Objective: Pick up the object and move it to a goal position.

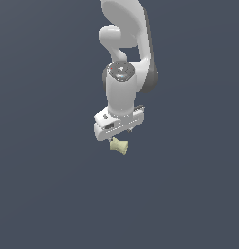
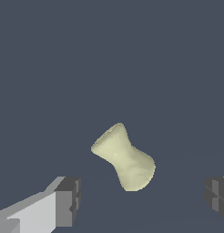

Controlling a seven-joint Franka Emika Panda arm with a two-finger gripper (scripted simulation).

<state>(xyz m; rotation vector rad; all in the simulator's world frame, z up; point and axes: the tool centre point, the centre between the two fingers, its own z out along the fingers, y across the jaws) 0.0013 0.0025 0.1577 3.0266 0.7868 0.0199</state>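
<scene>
The gripper (image 2: 141, 200) hangs wide open and empty above the object (image 2: 124, 158), probably light and rigid; its narrow waist suits gripping.

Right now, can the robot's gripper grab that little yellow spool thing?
Probably yes. The gripper is open, with a finger on either side of the spool, and nothing sits between them. In the exterior view the spool lies right under the gripper, so closing in looks unblocked.
</scene>
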